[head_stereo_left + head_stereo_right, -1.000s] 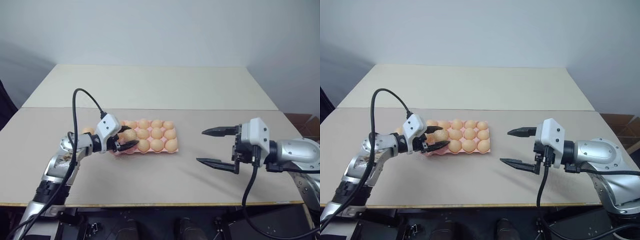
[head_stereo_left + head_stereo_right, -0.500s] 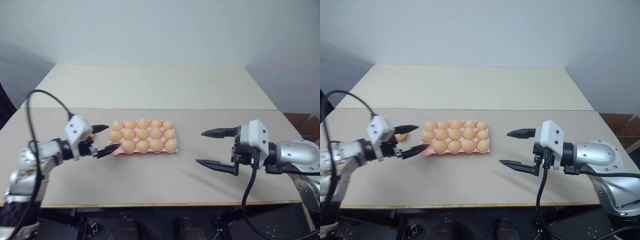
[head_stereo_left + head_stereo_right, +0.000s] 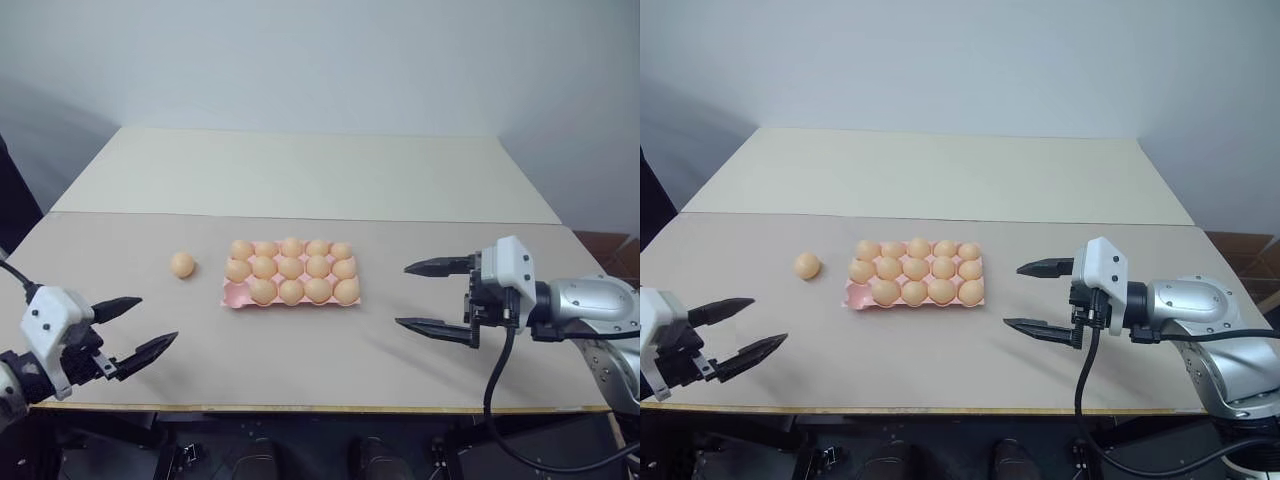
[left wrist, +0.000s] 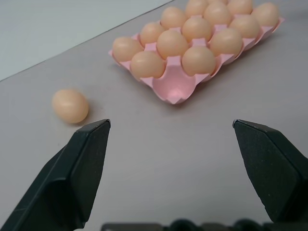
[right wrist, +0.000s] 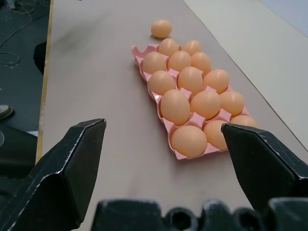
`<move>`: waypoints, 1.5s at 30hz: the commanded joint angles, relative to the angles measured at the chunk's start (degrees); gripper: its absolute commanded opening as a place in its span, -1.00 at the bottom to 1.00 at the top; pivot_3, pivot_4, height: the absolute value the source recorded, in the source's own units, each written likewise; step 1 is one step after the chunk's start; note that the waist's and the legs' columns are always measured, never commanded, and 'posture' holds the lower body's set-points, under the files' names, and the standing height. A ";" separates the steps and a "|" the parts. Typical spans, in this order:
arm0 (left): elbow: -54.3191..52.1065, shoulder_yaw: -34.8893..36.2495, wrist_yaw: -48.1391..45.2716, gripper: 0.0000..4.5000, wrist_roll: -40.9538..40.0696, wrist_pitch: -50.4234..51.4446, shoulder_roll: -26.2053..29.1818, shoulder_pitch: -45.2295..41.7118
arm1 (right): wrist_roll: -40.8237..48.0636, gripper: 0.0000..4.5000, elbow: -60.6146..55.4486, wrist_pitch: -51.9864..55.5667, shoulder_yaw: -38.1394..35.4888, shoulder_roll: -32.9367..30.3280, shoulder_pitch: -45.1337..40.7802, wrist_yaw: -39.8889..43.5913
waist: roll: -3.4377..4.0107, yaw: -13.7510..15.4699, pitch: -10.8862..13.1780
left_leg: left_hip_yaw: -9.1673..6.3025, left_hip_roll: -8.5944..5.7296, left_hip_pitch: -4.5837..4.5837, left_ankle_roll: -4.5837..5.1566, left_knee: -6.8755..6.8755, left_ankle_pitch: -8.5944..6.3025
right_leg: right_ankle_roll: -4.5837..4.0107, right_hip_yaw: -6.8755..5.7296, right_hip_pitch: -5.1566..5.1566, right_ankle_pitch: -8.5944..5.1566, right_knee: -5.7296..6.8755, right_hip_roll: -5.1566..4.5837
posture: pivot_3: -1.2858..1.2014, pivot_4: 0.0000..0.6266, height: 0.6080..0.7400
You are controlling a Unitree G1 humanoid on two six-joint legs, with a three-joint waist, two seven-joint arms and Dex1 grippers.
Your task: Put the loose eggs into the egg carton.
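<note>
One loose egg (image 3: 182, 264) on bare table (image 3: 300, 370) just left of carton (image 3: 290, 296); one near-left corner cup (image 4: 174, 87) empty, the rest filled. Left gripper (image 3: 128, 328) wide open, empty, nearer than carton; right gripper (image 3: 432, 297) wide, empty, right of carton. Risk: nudged egg rolling away, or clipping seated eggs.

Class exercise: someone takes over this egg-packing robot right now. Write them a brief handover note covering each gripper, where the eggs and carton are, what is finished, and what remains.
Left gripper: open, empty, low by the table's near left edge.
Right gripper: open, empty, hanging to the right of the egg carton, pointing toward it.
Carton: mid-table, fourteen eggs seated; the near-left corner cup is empty.
One loose egg lies on the table just left of the carton, apart from it.
Done: all cups but one filled.
Left: pick up that egg, likely with the left gripper, and seat it in the empty corner cup.
</note>
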 commanded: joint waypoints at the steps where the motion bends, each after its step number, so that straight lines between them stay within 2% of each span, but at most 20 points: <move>1: -2.73 1.95 2.15 0.97 -2.29 0.94 -0.70 0.29 | 0.03 1.00 -0.27 -1.26 -0.14 -0.16 -1.27 1.08 | 0.00 -0.20 0.00 | 0.00 0.00 0.00 0.00 0.00 0.00 | 0.00 0.00 -0.01 0.00 0.01 0.00 | 0.03 -0.52 1.00; 4: -2.86 2.09 3.95 0.97 -2.78 1.85 -0.75 0.03 | 0.03 1.00 0.58 -1.17 0.25 -0.22 -2.41 1.35 | 0.00 -0.29 0.00 | 0.00 0.00 0.01 0.01 0.00 0.00 | 0.00 0.01 0.01 0.00 0.02 0.01 | 0.03 -0.52 1.00; 8: 0.06 -0.86 13.30 0.97 -1.13 7.20 -0.31 -5.61 | -0.55 1.00 1.98 -1.43 1.18 -0.04 -4.23 1.92 | -0.01 -0.18 -0.01 | -0.01 -0.01 0.03 0.01 0.00 0.00 | 0.00 0.01 0.01 0.00 0.05 0.02 | 0.03 -0.52 1.00; 11: 5.21 -8.27 22.96 0.97 3.08 13.29 0.13 -15.56 | -0.85 1.00 2.34 -1.49 1.68 0.09 -5.23 2.33 | 0.00 0.19 -0.03 | -0.04 -0.05 0.06 0.02 0.00 0.01 | 0.02 0.01 0.09 0.01 0.06 0.01 | 0.03 -0.52 1.00; 17: 19.70 -17.75 34.68 0.97 9.27 17.13 -4.55 -33.33 | -0.73 1.00 2.06 -1.35 1.46 -0.13 -5.87 2.26 | -0.07 0.24 -0.05 | -0.04 -0.06 0.02 0.02 0.01 0.01 | 0.37 0.01 0.12 0.24 0.01 0.03 | 0.03 -0.52 1.00; 25: 39.21 -25.89 37.06 0.97 16.00 10.11 -9.61 -48.78 | -0.42 1.00 0.81 -0.98 0.75 -0.27 -5.81 1.39 | -0.10 -0.21 -0.06 | -0.06 -0.07 0.01 0.03 0.02 0.02 | 0.36 0.00 0.12 0.28 0.04 0.05 | 0.03 -0.52 1.00; 30: 47.60 -28.41 37.50 0.97 18.50 9.37 -10.85 -53.05 | -0.07 1.00 -0.38 -0.73 -0.11 -0.51 -4.85 0.79 | -0.10 -0.32 -0.06 | -0.06 -0.07 0.01 0.03 0.02 0.02 | 0.37 0.00 0.12 0.29 0.04 0.05 | 0.03 -0.52 1.00; 35: 50.76 -28.63 37.76 0.97 19.48 9.53 -11.12 -53.49 | 0.28 1.00 -1.47 -0.39 -1.10 -0.87 -3.43 0.01 | -0.11 -0.31 -0.06 | -0.06 -0.07 0.01 0.03 0.02 0.02 | 0.38 0.00 0.12 0.29 0.05 0.04 | 0.03 -0.52 1.00; 38: 50.57 -29.23 36.55 0.71 19.66 9.45 -10.86 -52.88 | 0.25 1.00 -1.89 -0.22 -1.55 -0.91 -2.79 -0.31 | -0.11 -0.28 -0.06 | -0.06 -0.08 0.02 0.03 0.02 0.02 | 0.39 0.00 0.13 0.29 0.06 0.03 | 0.03 -0.52 1.00; 44: 47.99 -28.79 34.15 -0.11 19.22 9.46 -10.50 -52.27 | 0.07 1.00 -2.20 -0.26 -1.27 -0.59 -2.31 -0.96 | -0.11 -0.31 -0.06 | -0.06 -0.08 0.02 0.03 0.03 0.02 | 0.39 0.00 0.13 0.29 0.07 0.04 | 0.03 -0.52 1.00; 45: 47.24 -28.52 33.85 -0.18 19.11 9.85 -10.14 -51.97 | 0.08 1.00 -2.37 -0.28 -1.28 -0.60 -2.09 -1.07 | -0.11 -0.30 -0.06 | -0.06 -0.08 0.02 0.03 0.02 0.02 | 0.39 0.00 0.13 0.29 0.07 0.04 | 0.03 -0.52 1.00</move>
